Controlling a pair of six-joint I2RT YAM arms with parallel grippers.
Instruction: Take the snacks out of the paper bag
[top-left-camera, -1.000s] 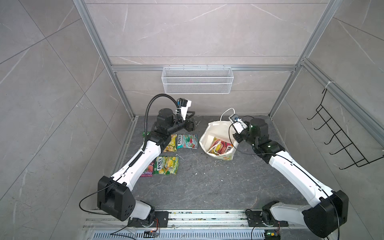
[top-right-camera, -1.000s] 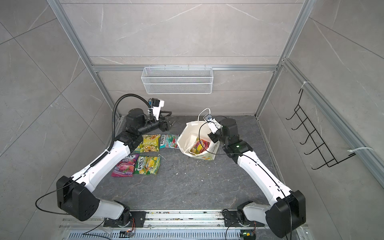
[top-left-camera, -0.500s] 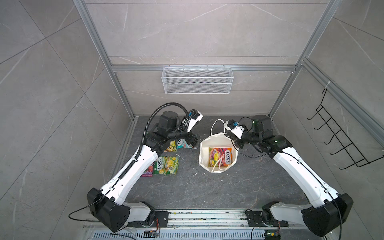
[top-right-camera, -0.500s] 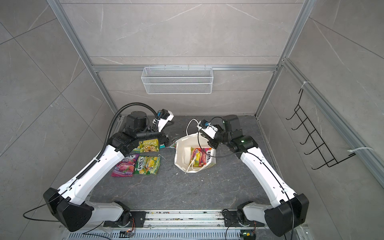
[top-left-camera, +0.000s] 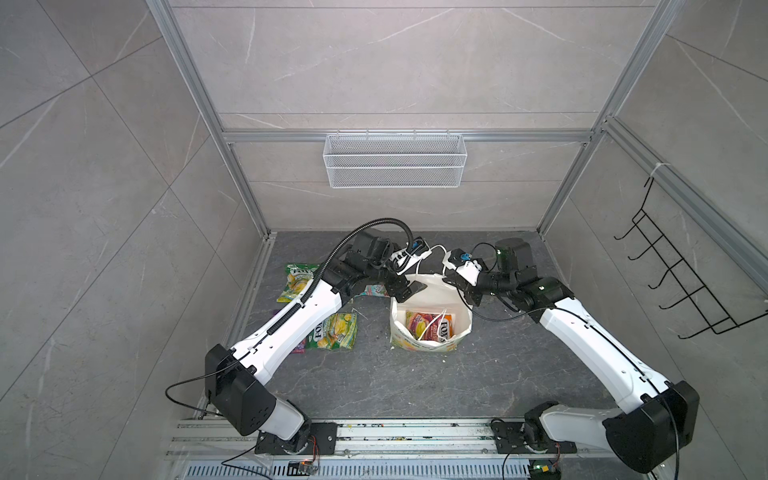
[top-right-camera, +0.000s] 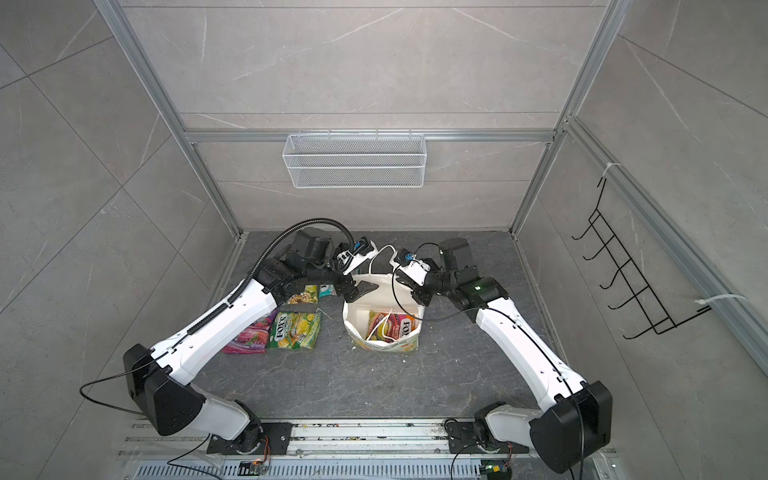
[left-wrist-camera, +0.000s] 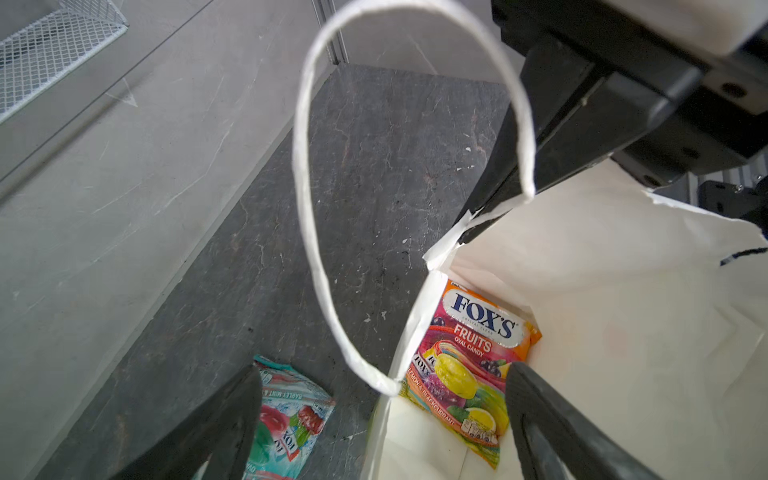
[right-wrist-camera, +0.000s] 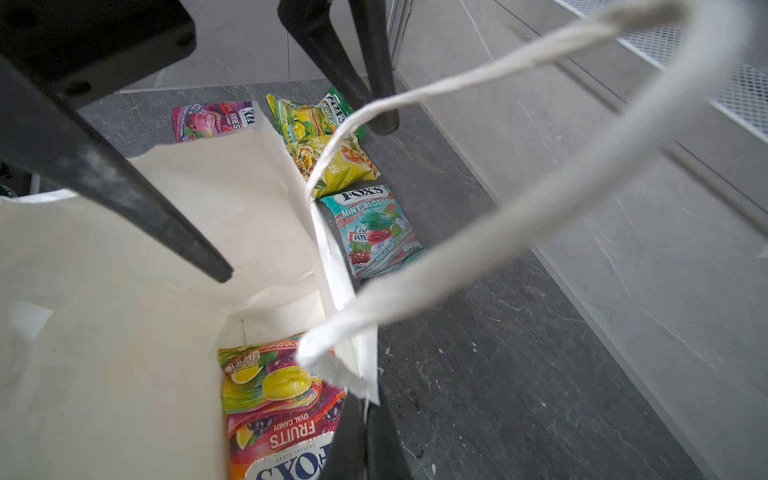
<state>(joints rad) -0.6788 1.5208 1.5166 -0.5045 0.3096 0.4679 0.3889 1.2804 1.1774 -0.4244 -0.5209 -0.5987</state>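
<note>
Paper bag (top-left-camera: 420, 348) upright, mouth open. Left gripper (top-left-camera: 409, 290) spread wide, empty, astride its rim; right gripper (top-left-camera: 471, 297) pinched shut on that rim. One snack packet (top-left-camera: 430, 326) lies inside, with five other packets (top-left-camera: 337, 332) beside the bag.

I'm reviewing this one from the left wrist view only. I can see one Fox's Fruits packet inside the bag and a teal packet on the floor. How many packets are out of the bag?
Observer: Five. In a top view, a purple packet, two green packets, a yellow packet and the teal packet lie on the floor to the left of the paper bag.
Operator: Something black sits on the far rim. Is it gripping?
Observer: Yes. That is the right gripper, and the right wrist view shows it shut on the paper bag's rim.
</note>
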